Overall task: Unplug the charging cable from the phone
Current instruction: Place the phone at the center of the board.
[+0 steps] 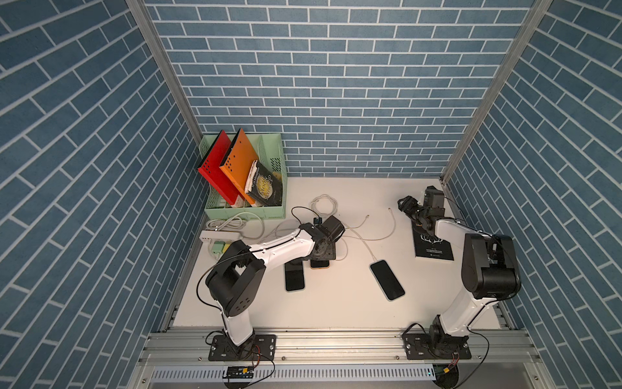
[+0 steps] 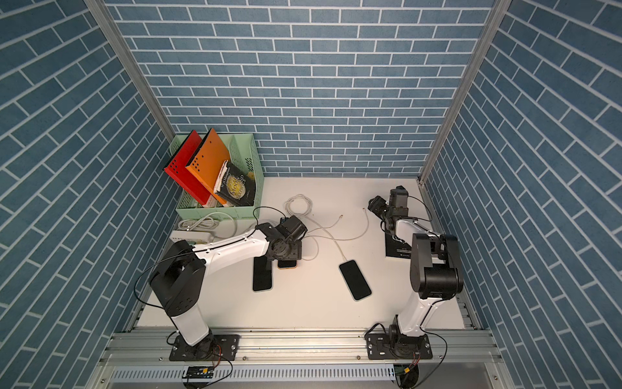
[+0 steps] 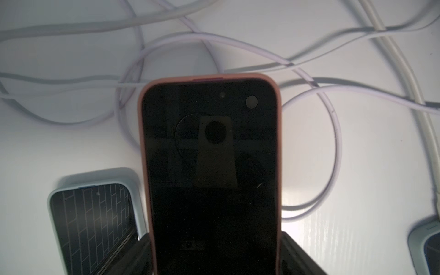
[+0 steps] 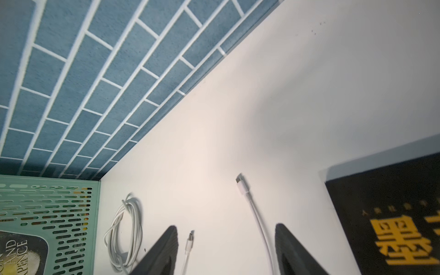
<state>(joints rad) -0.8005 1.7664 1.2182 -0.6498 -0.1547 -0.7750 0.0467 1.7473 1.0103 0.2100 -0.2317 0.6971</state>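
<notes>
As the right claw (image 4: 226, 250) gapes, the charging cable (image 4: 256, 214) lies on the table beyond its fingers (image 4: 164, 250).

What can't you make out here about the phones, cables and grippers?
Orange-cased phone: the left gripper covers most of it in both top views.
Whether that gripper clamps it: fingers cut off at the left wrist view's edge.
Where the white cables lead: tangled and blurred, left wrist view.
Title of the black book: cut off, right wrist view.
</notes>
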